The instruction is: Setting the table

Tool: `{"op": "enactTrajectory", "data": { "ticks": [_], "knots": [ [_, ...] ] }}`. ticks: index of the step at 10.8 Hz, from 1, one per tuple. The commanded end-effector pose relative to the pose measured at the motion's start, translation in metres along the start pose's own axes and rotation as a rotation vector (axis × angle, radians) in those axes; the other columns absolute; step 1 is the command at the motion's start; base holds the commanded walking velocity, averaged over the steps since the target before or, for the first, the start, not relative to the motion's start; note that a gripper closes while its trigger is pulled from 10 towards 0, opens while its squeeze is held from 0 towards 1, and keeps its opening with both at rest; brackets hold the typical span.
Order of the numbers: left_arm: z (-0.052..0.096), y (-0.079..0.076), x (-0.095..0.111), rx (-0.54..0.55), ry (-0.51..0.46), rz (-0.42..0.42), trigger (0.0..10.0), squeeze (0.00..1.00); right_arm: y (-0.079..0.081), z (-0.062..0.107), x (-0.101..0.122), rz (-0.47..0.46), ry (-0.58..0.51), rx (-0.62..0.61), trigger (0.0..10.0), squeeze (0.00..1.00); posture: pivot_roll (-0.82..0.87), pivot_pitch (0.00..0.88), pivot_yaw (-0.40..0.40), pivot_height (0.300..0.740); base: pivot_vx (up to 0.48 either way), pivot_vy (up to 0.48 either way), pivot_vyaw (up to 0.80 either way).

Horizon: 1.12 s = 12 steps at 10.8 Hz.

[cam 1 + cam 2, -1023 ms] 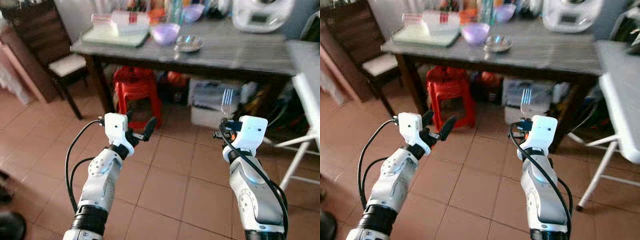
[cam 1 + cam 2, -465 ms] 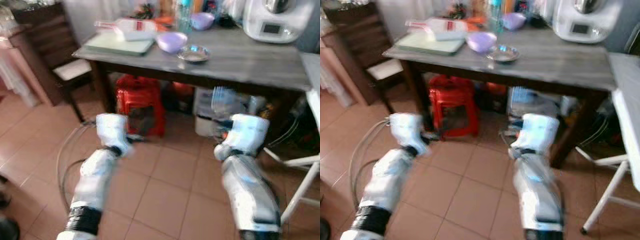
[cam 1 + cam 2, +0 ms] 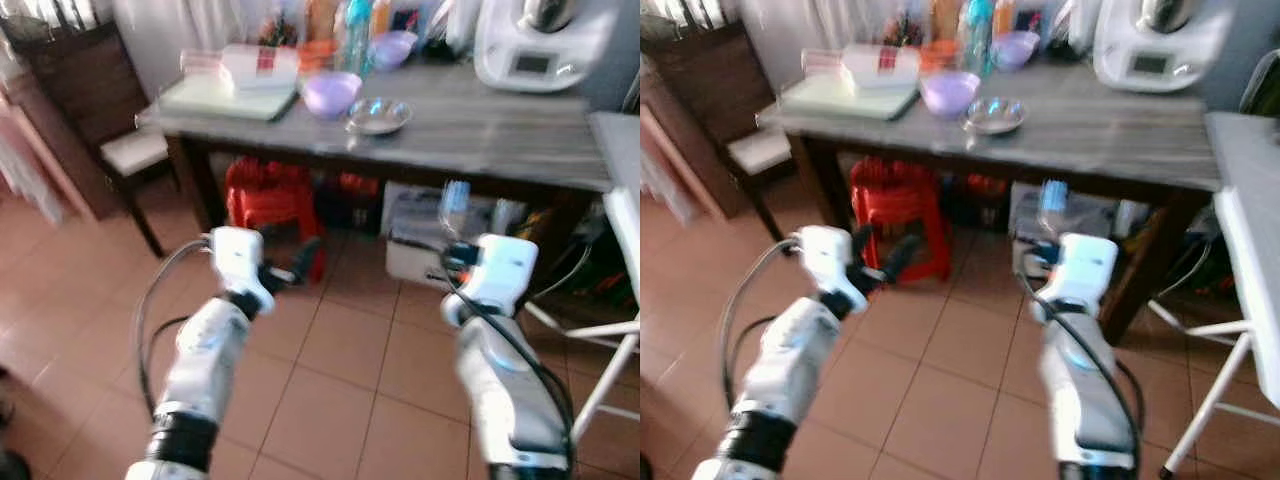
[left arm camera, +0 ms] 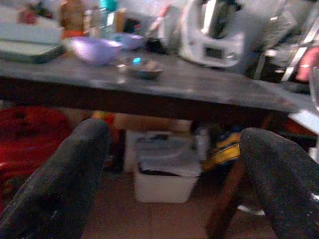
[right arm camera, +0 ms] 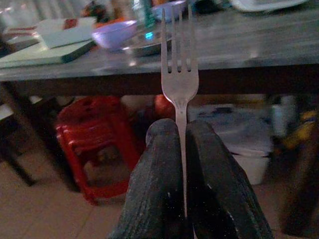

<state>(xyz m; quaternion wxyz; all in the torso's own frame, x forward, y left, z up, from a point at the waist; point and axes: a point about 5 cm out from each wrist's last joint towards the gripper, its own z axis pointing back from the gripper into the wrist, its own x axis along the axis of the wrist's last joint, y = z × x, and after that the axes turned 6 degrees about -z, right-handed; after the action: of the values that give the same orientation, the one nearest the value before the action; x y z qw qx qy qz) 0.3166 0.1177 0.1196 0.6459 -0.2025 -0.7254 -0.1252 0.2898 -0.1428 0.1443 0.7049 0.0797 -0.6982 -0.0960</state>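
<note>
Head views: both arms raised over the tiled floor, short of the grey desk [image 3: 480, 125]. Fork [image 3: 455, 205] held upright by the right pincer [image 3: 452, 258], tines up. Near the desk's middle: purple bowl [image 3: 331, 93], small metal dish [image 3: 379, 115].

Left wrist view: left pincer [image 4: 172, 174] released, fingers wide apart, nothing held.

Right wrist view: right pincer clenched on the fork handle, red stool [image 5: 94, 144] seen under the desk.

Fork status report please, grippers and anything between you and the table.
Right gripper shut on fork, tines up. Left gripper open, holding nothing. Table ahead, not yet reached. Red stool and storage boxes sit underneath it.
</note>
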Motion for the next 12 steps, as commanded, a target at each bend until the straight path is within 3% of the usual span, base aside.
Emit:
{"op": "enactTrajectory", "data": {
  "ticks": [1,7,9,10,12],
  "knots": [
    [-0.004,-0.006,0.002,-0.015,-0.006,0.007,10.0,0.00,-0.006,0.000,0.006,0.008,-0.020,-0.025,10.0,0.00,-0.01,0.047,0.050,0.740,0.311,0.000,0.00],
    [-0.004,-0.007,0.001,-0.018,-0.005,0.008,10.0,0.00,-0.006,0.001,0.006,0.012,-0.028,-0.025,10.0,0.00,-0.02,0.047,0.051,0.740,0.299,0.000,0.00],
    [0.007,0.004,-0.002,0.035,0.006,-0.045,10.0,0.00,-0.008,0.003,0.009,0.046,-0.062,-0.027,10.0,0.00,-0.01,0.047,0.052,0.740,0.272,0.000,0.00],
    [0.020,0.010,-0.007,0.060,0.027,-0.051,10.0,0.00,-0.018,0.008,0.011,0.085,-0.092,-0.051,10.0,0.00,-0.01,0.048,0.050,0.740,0.270,0.000,0.00],
    [0.032,0.015,-0.010,0.090,0.035,-0.070,10.0,0.00,-0.027,0.018,0.007,0.123,-0.094,-0.035,10.0,0.00,0.00,0.048,0.045,0.740,0.274,0.000,0.00]
  ]
}}
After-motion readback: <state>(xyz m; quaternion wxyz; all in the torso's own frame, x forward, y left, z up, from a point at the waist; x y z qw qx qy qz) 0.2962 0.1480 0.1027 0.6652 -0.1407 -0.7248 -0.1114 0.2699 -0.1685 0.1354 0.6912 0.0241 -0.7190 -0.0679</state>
